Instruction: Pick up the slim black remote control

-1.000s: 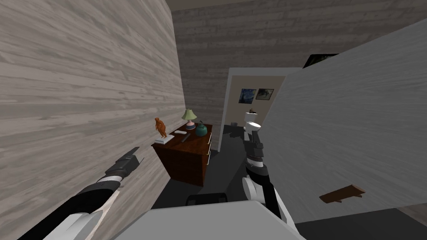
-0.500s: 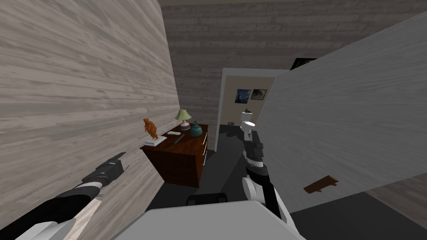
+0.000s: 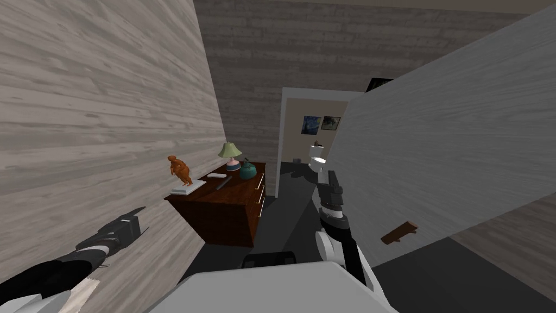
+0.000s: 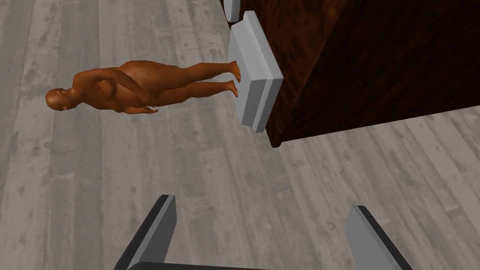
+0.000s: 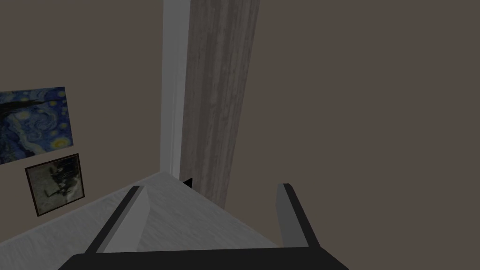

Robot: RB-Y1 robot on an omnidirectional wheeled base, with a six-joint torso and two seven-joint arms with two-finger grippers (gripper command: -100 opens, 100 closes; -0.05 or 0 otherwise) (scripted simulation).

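Slim black remote (image 3: 223, 183) on dresser (image 3: 217, 214) top, near middle, just beside white remote (image 3: 216, 175). Left gripper (image 3: 144, 219) fingers spread, empty, off dresser's near end at figurine (image 4: 136, 86) corner, well apart from slim black remote. Right gripper (image 3: 329, 176) fingers spread, empty.

No text, label, brand, number or sign is showing legibly anywhere. The slim black remote control (image 3: 223, 183) is appearing too small for any marking on it to be read. The grey plinth (image 4: 253, 75), ahead of the jaws of the left gripper (image 4: 262, 204), is showing plain faces.
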